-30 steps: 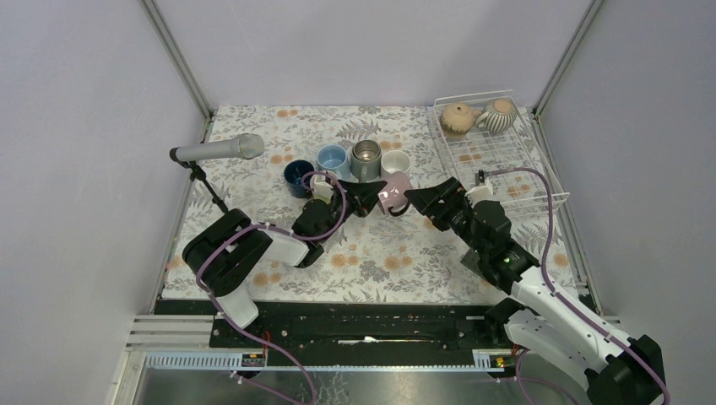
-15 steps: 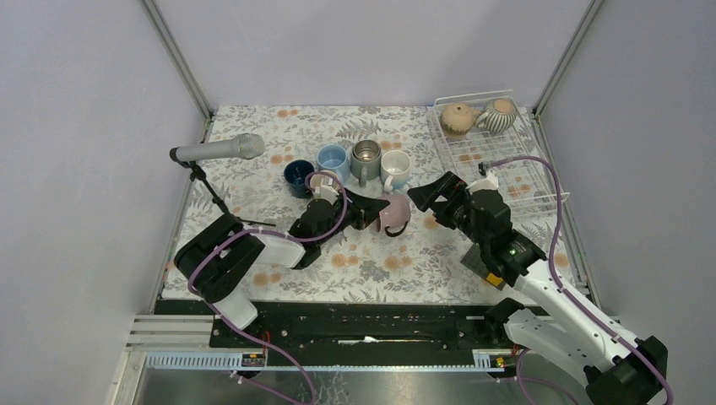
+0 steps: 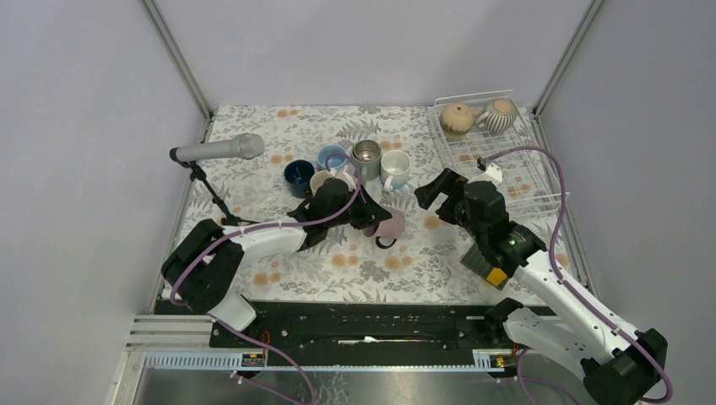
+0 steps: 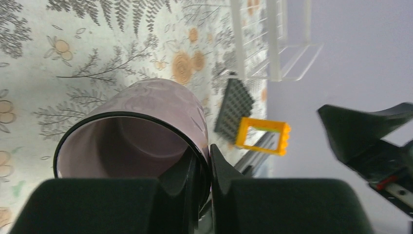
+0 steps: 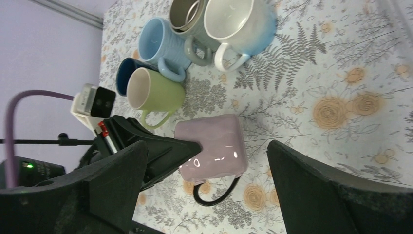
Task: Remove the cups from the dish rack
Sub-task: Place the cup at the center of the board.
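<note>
I have the left jaws clamped on the rim of the pink mug [image 3: 390, 221], tipped sideways mid-bench [image 3: 371, 266] at 6 o'clock of the unloaded mugs [image 3: 366, 159], the right jaws gaping empty; next I'd stand it upright, release, then raid the dish rack [image 3: 507, 164] at 1 o'clock.

The pink mug [image 5: 212, 146] looks glossy, the grey mug [image 3: 366, 157] metallic.

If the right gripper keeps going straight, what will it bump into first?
Most likely the pink mug, held at its rim by the left gripper, straight ahead of the open right gripper; depth is unclear.
</note>
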Robot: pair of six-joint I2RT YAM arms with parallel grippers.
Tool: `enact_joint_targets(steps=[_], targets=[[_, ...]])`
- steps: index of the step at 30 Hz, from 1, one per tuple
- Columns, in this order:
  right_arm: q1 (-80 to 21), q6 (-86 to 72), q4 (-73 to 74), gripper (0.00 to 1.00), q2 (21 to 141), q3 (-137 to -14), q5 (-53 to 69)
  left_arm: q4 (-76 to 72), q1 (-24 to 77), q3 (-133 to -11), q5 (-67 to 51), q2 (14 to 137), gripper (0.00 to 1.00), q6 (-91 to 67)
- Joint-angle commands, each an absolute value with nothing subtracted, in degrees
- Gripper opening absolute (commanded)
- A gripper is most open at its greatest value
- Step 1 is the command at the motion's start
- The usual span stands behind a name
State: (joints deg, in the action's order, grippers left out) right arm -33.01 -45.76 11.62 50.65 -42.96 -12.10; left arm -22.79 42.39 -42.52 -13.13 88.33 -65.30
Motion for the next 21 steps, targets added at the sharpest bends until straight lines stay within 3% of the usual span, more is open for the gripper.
enact_joint_targets(steps=[1, 10, 21], targets=[[-33.4, -42.9, 12.5, 1.0, 50.8, -46.3, -17.0, -9.9, 42.7, -51.3, -14.9, 85.9, 0.0, -51.7], [-32.9, -41.7, 13.1, 1.0, 54.2, -49.2, -15.4, 15.8, 44.3, -68.9, -9.2, 92.3, 0.0, -35.8], [-26.1, -41.8, 13.0, 1.0, 56.9, -51.8, -5.8, 29.0, 44.3, -83.1, 2.8, 103.0, 0.0, -28.4]])
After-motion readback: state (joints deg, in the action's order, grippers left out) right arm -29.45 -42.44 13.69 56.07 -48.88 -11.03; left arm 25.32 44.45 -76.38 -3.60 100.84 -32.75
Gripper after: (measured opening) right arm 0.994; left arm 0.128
